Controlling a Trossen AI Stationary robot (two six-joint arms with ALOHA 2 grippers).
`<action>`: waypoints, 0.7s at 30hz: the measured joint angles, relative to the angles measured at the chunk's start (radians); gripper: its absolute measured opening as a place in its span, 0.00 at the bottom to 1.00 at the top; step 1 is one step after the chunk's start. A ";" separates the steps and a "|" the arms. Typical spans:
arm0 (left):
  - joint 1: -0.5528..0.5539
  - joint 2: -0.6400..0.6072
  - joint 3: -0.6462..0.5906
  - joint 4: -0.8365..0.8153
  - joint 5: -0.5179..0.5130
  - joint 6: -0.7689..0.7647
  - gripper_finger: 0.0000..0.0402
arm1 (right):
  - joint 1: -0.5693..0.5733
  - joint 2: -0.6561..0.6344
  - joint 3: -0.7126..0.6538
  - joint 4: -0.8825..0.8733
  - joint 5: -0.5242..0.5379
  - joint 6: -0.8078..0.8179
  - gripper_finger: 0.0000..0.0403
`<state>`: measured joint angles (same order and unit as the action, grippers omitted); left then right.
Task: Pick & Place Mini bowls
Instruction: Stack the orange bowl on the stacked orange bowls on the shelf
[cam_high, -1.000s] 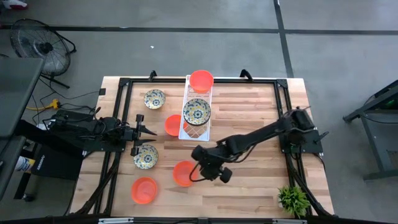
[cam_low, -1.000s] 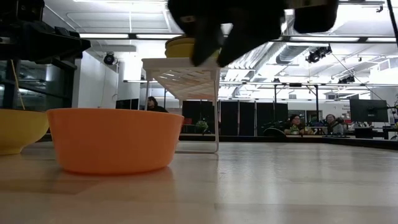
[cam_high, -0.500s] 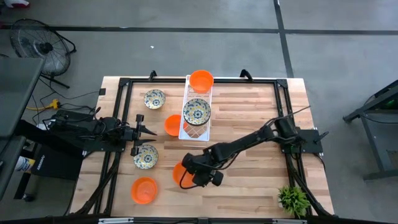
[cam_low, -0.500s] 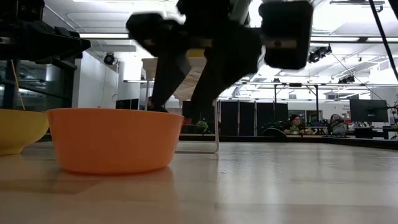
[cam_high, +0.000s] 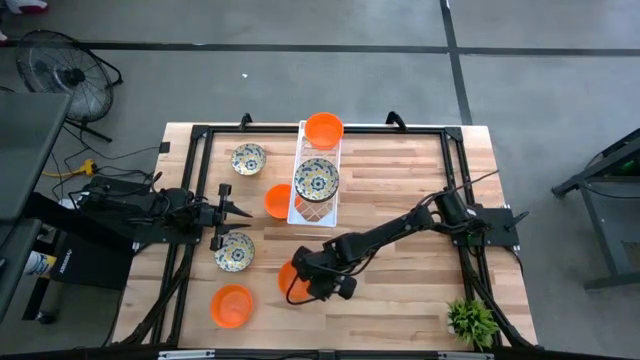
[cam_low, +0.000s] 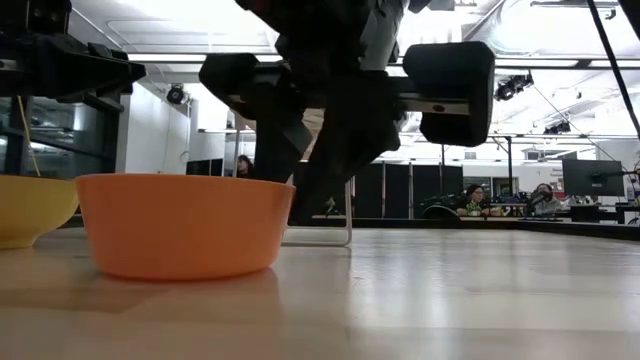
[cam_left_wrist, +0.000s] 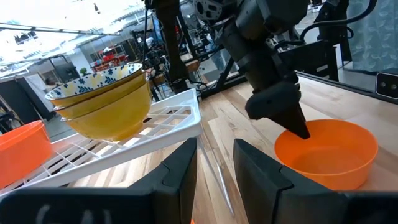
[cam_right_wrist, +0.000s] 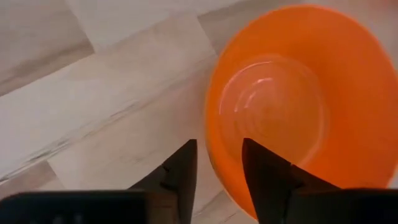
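At the near middle of the worktop (cam_high: 400, 310), I am bringing the right gripper (cam_right_wrist: 214, 163) down over the rim of a plain orange bowl (cam_high: 293, 281), its fingers (cam_right_wrist: 268, 175) parted and straddling the wall: one is sitting inside the bowl, the other outside, neither yet pinching. I am judging the hazard to be the thin, smooth rim; if the fingers are closing off-centre or too shallow, the bowl may be tipping, skidding across the wood or slipping free on the lift. Crowding is a second worry, since a patterned bowl (cam_high: 235, 251) is lying just to its left and the white lattice tray (cam_high: 303, 209), already carrying a patterned bowl and an orange one, is standing beyond it. The left gripper (cam_high: 240, 211) is waiting at the left side, fingers slightly apart.
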<state>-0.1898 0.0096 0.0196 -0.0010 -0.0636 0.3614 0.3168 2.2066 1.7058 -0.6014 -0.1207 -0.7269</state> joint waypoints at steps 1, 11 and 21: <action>0.000 0.000 0.000 0.000 0.000 0.000 0.25 | 0.000 0.000 0.000 -0.001 0.001 0.008 0.27; 0.000 0.000 0.000 0.000 0.000 0.000 0.25 | 0.000 0.000 0.000 -0.002 0.000 0.087 0.01; 0.000 0.000 0.000 0.000 0.000 0.000 0.25 | 0.032 -0.091 -0.001 -0.098 0.032 0.269 0.00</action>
<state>-0.1898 0.0097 0.0196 -0.0010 -0.0635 0.3618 0.3488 2.1152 1.7046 -0.6997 -0.0890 -0.4575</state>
